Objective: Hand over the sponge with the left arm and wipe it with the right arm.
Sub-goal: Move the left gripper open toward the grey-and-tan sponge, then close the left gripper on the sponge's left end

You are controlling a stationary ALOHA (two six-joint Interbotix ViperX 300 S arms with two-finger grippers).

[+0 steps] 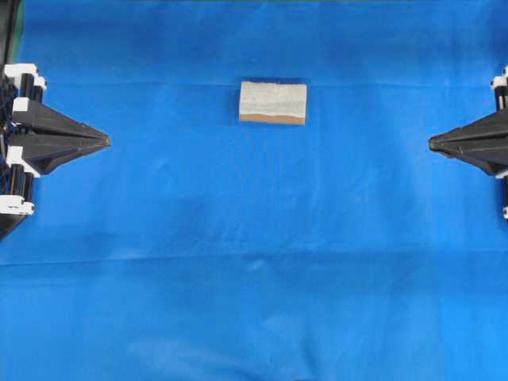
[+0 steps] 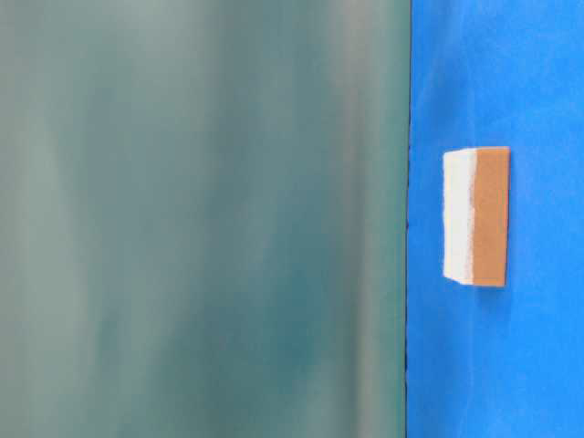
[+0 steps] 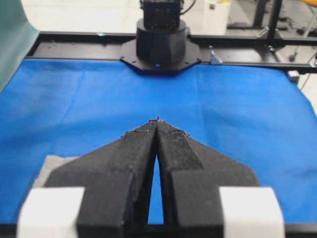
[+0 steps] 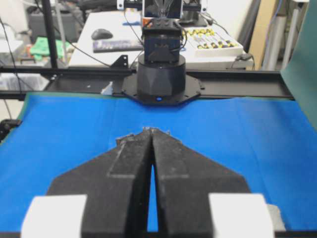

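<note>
Closest to us in the left wrist view, the left hand (image 3: pixel 157 121) has its two black fingers pressed together at the tips, gripping nothing, with white blocks at the near corners. A grey corner of the sponge (image 3: pixel 49 166) peeks out by its left side. Beyond the tips we see the blue cloth (image 3: pixel 237 114) and, at the far edge, the base of the other arm (image 3: pixel 161 42).

From the right wrist view, the right hand (image 4: pixel 151 131) is likewise drawn together at its tips and empty, with the cloth and the opposite arm's base (image 4: pixel 161 74) behind it.

From overhead, we find the sponge (image 1: pixel 273 102) lying flat on the cloth-covered desk (image 1: pixel 254 278), speckled grey face up, orange layer along its lower edge. It sits between the two hands, a little above their line and well apart from both. The left hand (image 1: pixel 107 141) points in from the left edge, the right hand (image 1: pixel 431 144) from the right.
</note>
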